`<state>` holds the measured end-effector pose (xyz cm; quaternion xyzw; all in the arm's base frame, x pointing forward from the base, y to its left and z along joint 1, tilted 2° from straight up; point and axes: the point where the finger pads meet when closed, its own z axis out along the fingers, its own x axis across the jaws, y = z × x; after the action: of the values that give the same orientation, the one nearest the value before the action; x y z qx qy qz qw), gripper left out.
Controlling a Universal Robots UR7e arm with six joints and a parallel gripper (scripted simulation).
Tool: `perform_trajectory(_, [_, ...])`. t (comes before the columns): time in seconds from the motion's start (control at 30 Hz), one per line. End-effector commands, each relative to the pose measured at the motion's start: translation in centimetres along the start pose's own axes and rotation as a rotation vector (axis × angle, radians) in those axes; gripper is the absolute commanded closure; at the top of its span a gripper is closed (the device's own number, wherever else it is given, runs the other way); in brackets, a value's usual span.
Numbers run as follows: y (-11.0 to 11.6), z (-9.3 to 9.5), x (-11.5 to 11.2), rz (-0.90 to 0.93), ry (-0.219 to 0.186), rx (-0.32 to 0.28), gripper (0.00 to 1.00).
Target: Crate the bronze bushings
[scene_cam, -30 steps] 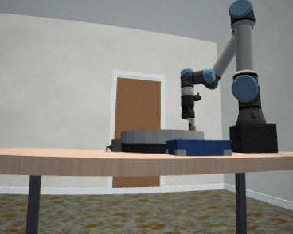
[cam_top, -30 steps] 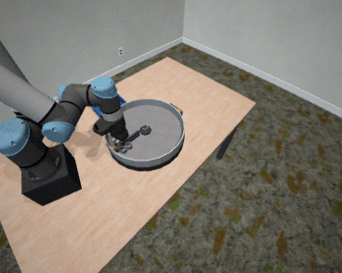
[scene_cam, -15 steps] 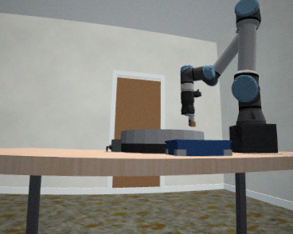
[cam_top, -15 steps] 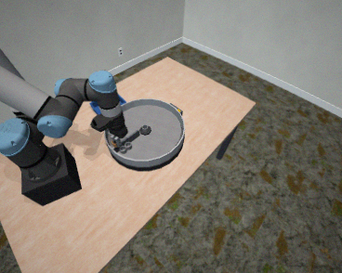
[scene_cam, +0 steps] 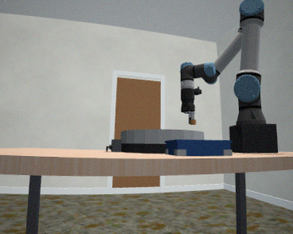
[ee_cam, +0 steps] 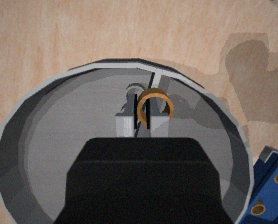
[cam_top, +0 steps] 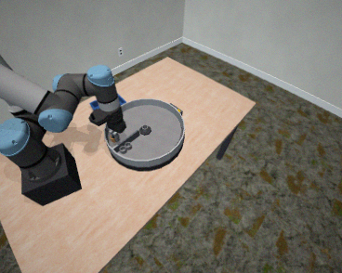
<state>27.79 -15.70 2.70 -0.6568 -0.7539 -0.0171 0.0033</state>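
My gripper (cam_top: 114, 133) (scene_cam: 192, 118) (ee_cam: 141, 104) is shut on the wall of a bronze bushing (cam_top: 112, 138) (scene_cam: 193, 122) (ee_cam: 171, 111), one finger inside its ring. It holds the bushing above the turning table (cam_top: 147, 162) (scene_cam: 162, 136) (ee_cam: 11, 150), higher than the rim in the exterior view. Two steel bushings (cam_top: 122, 149) lie on the turning table near its rim; in the wrist view they are partly hidden behind the fingers. The blue crate (cam_top: 95, 106) (scene_cam: 197, 147) (ee_cam: 266, 192) stands beside the turning table. A bronze bushing (ee_cam: 258, 208) shows in it, and part of another at the frame's edge.
A dark straight bar (cam_top: 128, 140) runs from the round hub (cam_top: 145, 130) towards the turning table's rim. The raised rim surrounds the disc. A small yellow-marked part (cam_top: 178, 110) sits at the turning table's outer far side. The robot's black base block (cam_top: 51, 181) (scene_cam: 253, 138) stands on the wooden table.
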Motion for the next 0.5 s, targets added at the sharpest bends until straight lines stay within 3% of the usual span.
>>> perform_trajectory(0.0, [2.1,-0.1,2.3,0.0,-0.002,0.002,1.0])
perform_trajectory(0.33, [2.1,-0.1,2.3,0.0,-0.002,0.002,1.0])
perform_trajectory(0.47, [4.8,-0.1,5.6,-0.001,-0.001,0.001,1.0])
